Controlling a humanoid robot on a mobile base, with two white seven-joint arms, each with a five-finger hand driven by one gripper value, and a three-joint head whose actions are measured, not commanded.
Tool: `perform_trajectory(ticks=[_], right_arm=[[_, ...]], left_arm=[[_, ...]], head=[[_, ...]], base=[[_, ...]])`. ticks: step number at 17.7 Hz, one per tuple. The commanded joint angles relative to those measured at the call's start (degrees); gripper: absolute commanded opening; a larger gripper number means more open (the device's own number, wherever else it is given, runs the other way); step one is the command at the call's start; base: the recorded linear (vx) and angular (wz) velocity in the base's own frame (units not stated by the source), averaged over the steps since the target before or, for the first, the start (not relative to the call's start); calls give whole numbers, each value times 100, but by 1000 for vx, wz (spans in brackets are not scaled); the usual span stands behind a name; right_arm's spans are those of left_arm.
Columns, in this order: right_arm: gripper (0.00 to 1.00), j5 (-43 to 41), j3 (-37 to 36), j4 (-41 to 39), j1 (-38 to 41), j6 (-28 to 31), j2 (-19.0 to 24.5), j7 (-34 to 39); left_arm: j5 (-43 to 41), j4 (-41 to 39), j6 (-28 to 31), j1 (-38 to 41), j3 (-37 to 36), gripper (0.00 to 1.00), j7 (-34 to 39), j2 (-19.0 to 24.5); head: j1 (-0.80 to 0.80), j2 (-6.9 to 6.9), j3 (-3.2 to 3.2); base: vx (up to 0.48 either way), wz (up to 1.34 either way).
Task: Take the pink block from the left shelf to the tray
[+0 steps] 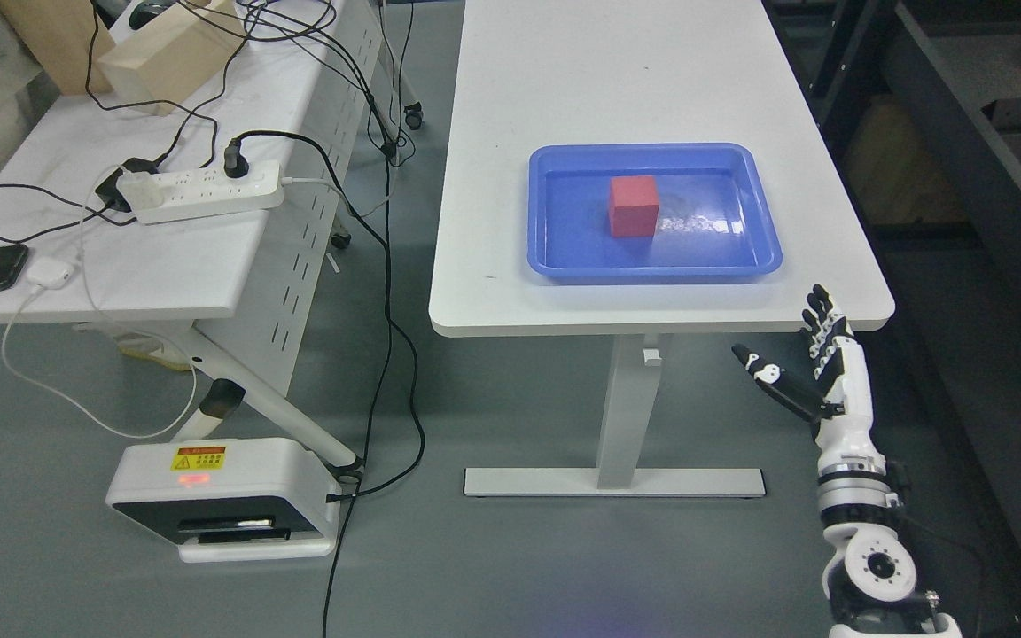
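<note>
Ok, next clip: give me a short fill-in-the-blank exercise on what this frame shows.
1. The pink block rests inside the blue ____.
2. The right hand hangs with fingers spread, holding ____.
3. The tray lies on the white ____.
4. The power strip on the side table is to the picture's ____ of the tray.

Missing words: tray; nothing; table; left
</note>
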Motion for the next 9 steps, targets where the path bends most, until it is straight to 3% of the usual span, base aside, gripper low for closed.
perform_trajectory(ticks=[1,9], right_arm=[[99,11,93,83,-10,396,-100,122],[99,11,110,154,-54,433,-100,184]], left_arm=[[0,-100,0,114,0,100,1,100],[0,-100,0,114,0,100,1,100]], head=[[0,0,0],[0,0,0]], base=[[-96,-1],[-59,15]])
